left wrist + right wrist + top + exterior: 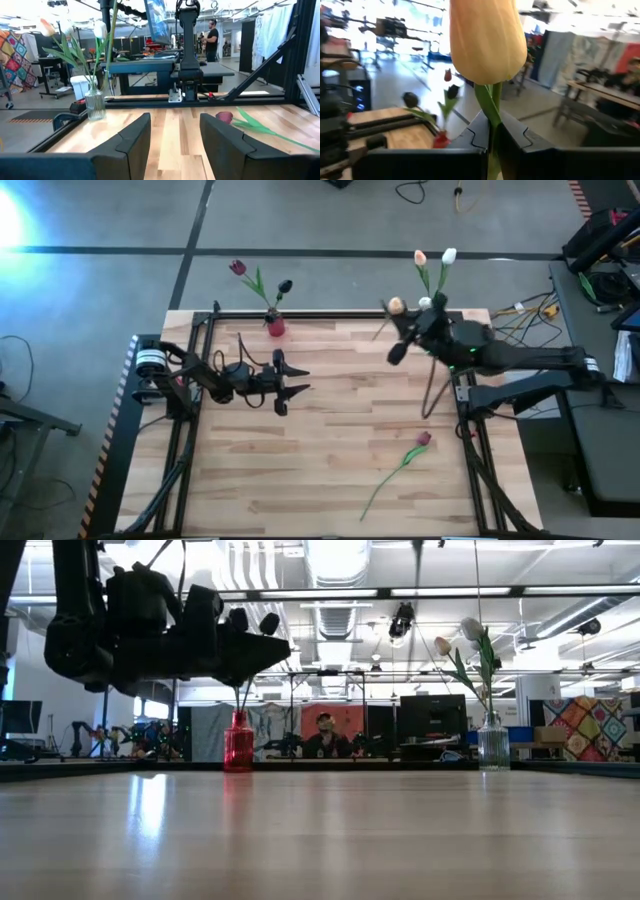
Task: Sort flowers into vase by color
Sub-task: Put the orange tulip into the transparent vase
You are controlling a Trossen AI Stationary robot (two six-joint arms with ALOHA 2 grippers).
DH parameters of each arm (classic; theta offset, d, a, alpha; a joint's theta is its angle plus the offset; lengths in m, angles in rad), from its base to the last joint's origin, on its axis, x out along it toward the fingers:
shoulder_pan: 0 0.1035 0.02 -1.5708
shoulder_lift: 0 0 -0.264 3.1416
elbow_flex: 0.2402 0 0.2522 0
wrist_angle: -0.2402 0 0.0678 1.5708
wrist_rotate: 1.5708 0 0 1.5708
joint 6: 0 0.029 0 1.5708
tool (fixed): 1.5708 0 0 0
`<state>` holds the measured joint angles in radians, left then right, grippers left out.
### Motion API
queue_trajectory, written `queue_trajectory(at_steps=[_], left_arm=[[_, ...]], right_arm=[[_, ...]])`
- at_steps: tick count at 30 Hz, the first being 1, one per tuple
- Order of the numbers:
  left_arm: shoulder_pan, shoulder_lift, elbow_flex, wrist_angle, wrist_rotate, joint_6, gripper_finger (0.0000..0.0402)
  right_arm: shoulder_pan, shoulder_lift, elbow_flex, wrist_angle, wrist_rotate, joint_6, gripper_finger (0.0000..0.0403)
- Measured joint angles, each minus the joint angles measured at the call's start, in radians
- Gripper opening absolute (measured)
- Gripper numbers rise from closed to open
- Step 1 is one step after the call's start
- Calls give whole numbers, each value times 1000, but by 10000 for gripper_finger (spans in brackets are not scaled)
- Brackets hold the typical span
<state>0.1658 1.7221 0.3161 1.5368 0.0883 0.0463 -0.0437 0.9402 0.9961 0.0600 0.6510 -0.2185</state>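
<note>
My right gripper point(399, 323) is shut on a peach tulip point(487, 40) above the table's far right part, close to the clear vase point(437, 301) that holds pale tulips point(449, 256). My left gripper point(292, 384) is open and empty over the table's left middle. A red vase point(275, 327) at the far edge holds two dark tulips point(237, 267) by their stems. A maroon tulip point(423, 439) lies flat on the table at the near right and also shows in the left wrist view point(225, 117). My right gripper pinches the peach tulip's green stem point(491, 116) between its two fingers, just below the head. The fingers lie across the stem. The head stands above the fingers and the tulip is lifted clear of the table.
The clear vase point(95, 102) and the red vase point(238, 745) both stand at the table's far edge, right and left of its middle. Black frame rails run along the table's left, right and far sides. Bare wood lies between the arms. A person sits in the room beyond the table.
</note>
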Motion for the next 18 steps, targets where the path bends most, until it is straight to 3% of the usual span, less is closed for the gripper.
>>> queue_trajectory(at_steps=[11, 18], left_arm=[[0, 35, 0, 2, 0, -3, 157], [0, 37, 0, 4, 0, -3, 157]], right_arm=[[0, -68, 200, -500, 172, 219, 13], [-1, -100, 215, -636, 383, 247, 13]])
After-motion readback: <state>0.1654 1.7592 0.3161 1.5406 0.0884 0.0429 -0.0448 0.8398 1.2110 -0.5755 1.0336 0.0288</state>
